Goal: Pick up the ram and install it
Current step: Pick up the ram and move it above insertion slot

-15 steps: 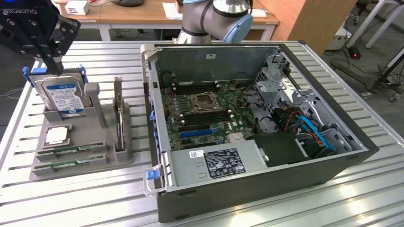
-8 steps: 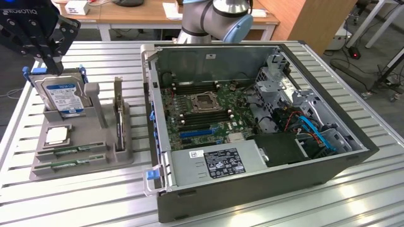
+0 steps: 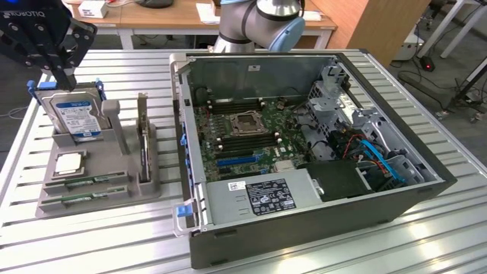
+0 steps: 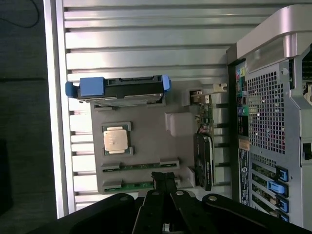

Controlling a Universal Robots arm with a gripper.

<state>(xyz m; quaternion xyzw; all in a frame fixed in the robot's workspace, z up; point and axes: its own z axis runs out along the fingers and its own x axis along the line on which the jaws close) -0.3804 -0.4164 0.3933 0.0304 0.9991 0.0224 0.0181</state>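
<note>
Item: slatted metal table (image 3: pixel 426 240). It carries everything below, and bare slats show all round.

Item: open computer case (image 3: pixel 304 228). It lies on its side towards the exterior view's right, with its walls standing up around the motherboard (image 3: pixel 251 142). Long dark slots flank the square socket (image 3: pixel 247 123).

Item: grey parts tray (image 3: pixel 99 201). It sits near the table's edge on the exterior view's left, just beside the case, with a narrow strip of slats between them.

Item: hard drive (image 3: pixel 76 114). It stands on edge at the tray's far end, in blue rails.

Item: expansion card (image 3: pixel 143 137). It stands upright along the tray side nearest the case.

Item: my gripper (image 3: pixel 65 80). The fingers are pressed together and carry nothing. It hangs high over the hard-drive end of the tray.

Item: ram stick (image 3: pixel 91 181). It stands on edge in its groove at the tray's near end. The second ram stick (image 3: pixel 88 196) stands parallel just beside it. Both are well below my fingers and untouched. In the wrist view my fingertips (image 4: pixel 164 181) appear over the tray, by the end of the second stick.

Item: processor (image 3: pixel 68 164). It is seated between the hard drive and the sticks.
</note>
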